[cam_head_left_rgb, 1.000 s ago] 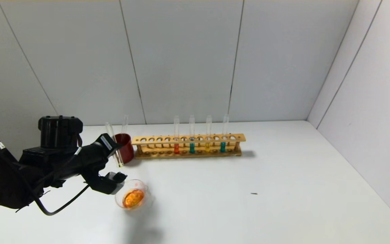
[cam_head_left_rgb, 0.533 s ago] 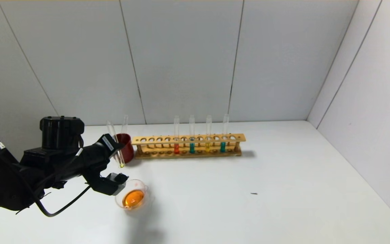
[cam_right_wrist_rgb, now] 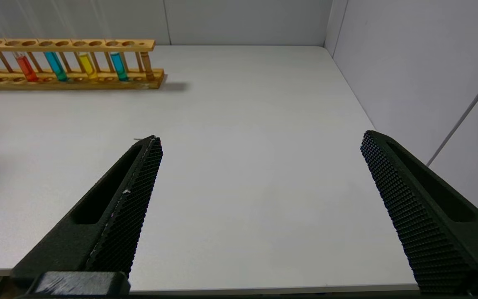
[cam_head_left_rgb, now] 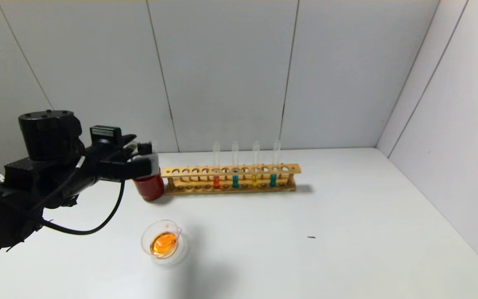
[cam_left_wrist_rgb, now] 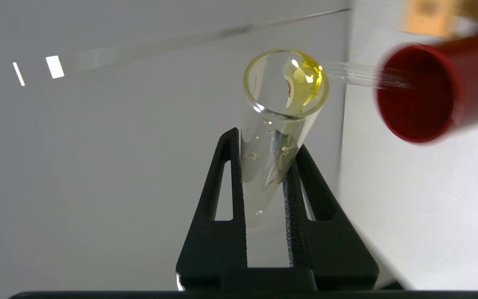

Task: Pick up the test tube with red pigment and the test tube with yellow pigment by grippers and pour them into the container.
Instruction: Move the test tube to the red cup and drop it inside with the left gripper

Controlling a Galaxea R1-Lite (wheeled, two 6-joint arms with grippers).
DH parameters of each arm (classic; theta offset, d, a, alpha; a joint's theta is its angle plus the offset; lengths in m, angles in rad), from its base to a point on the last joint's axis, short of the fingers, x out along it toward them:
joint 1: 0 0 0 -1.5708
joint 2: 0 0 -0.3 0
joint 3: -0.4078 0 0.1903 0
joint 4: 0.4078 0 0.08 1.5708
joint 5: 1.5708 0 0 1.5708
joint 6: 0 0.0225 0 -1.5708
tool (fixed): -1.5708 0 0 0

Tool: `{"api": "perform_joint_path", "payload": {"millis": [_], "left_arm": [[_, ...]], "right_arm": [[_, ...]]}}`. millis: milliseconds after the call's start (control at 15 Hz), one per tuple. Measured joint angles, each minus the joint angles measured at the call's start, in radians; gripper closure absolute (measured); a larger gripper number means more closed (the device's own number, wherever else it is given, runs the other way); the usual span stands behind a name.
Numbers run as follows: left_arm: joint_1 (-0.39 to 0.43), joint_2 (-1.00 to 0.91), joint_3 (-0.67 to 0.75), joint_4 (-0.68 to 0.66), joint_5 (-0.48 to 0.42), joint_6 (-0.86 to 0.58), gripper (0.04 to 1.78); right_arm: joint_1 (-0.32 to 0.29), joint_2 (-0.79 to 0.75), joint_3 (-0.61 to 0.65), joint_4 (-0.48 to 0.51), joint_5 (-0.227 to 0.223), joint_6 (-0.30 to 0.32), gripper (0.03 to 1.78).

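Note:
My left gripper [cam_head_left_rgb: 144, 160] [cam_left_wrist_rgb: 266, 141] is shut on the test tube with yellow pigment [cam_left_wrist_rgb: 274, 153]. The tube is nearly empty, with a yellow film inside its open mouth. I hold it raised, beside the mouth of a dark red cup [cam_head_left_rgb: 149, 186] [cam_left_wrist_rgb: 417, 97]. A clear empty tube [cam_left_wrist_rgb: 355, 74] leans in that cup. The container [cam_head_left_rgb: 162, 242] sits on the table in front of the cup, apart from the gripper, and holds orange liquid. The twin red tube [cam_head_left_rgb: 216, 182] and twin yellow tube [cam_head_left_rgb: 254, 180] stand in the rack. My right gripper [cam_right_wrist_rgb: 259, 139] is open and empty over the table's front right.
A wooden rack [cam_head_left_rgb: 230, 171] [cam_right_wrist_rgb: 69, 43] stands at the back centre with two teal tubes [cam_head_left_rgb: 235, 181] [cam_head_left_rgb: 273, 180] among the coloured ones. White walls close the back and right. A small dark speck [cam_head_left_rgb: 311, 237] lies on the white table [cam_head_left_rgb: 305, 257].
My left gripper has risen and swung back from over the container to the red cup, carrying the yellow tube. The liquid in the container has settled to an even orange.

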Motion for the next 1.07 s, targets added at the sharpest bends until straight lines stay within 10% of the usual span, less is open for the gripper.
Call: {"api": "perform_joint_path", "payload": {"millis": [200,600,1067], "left_arm": [[-0.011,-0.010,-0.090,0.067,0.127,-0.457,1.51],[0.007,0.040,-0.221,0.256,0.047,-1.228,1.51],[0.097,0.172,-0.267,0.152,0.031,-1.513,1.51]], "right_arm": [[0.000,0.000,0.000,0.000,0.000,0.000,0.06],[0.000,0.000,0.000,0.000,0.000,0.000,0.06],[0.000,0.000,0.000,0.000,0.000,0.000,0.06]]}}
